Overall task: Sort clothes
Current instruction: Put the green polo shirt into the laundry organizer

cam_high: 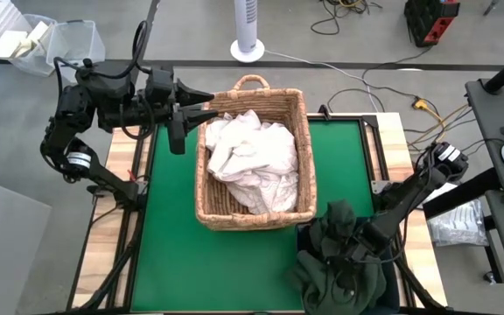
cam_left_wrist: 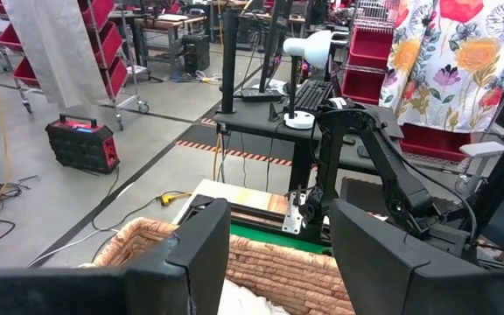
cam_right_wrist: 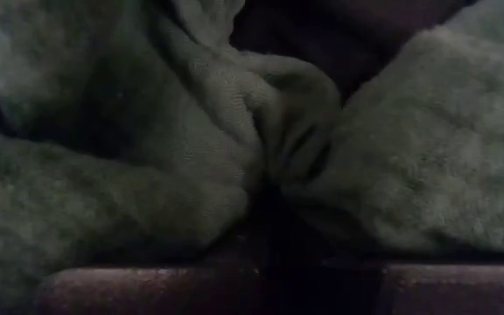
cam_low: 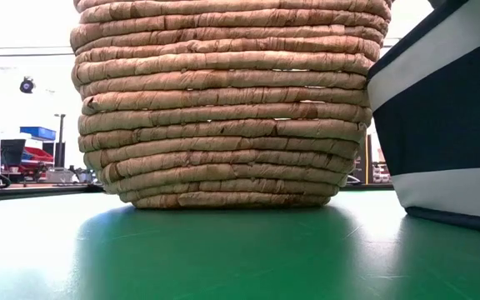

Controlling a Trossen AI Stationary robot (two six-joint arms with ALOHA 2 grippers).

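From above, the tan wicker basket (cam_high: 254, 157) stands in the middle of the green mat (cam_high: 173, 236), and it holds a heap of white clothes (cam_high: 252, 162) that fills most of its inside. At about 5 o'clock from the basket a dark green garment (cam_high: 335, 262) lies piled in the dark blue bin (cam_high: 303, 234), of which only a small edge shows under the fabric. The right gripper (cam_high: 357, 249) is down in this dark pile; the high view hides its fingers, but the right wrist view shows what it cannot — the green fabric (cam_right_wrist: 234, 157) bunched and pinched together right in front of the camera, so the jaws are closed on the dark green garment. The left gripper (cam_high: 201, 112) hangs at about 10 o'clock of the basket, over its rim, and it points toward 3 o'clock. In the left wrist view its two fingers (cam_left_wrist: 204, 249) stand well apart with nothing between them, and past them are the basket rim (cam_left_wrist: 147, 241) and the right arm (cam_left_wrist: 383, 166) farther off. The low view gives only the woven wall of the basket (cam_low: 223, 100) and, just beside it at 3 o'clock, the bin (cam_low: 440, 125) with a white band — no clothes and no gripper show there.
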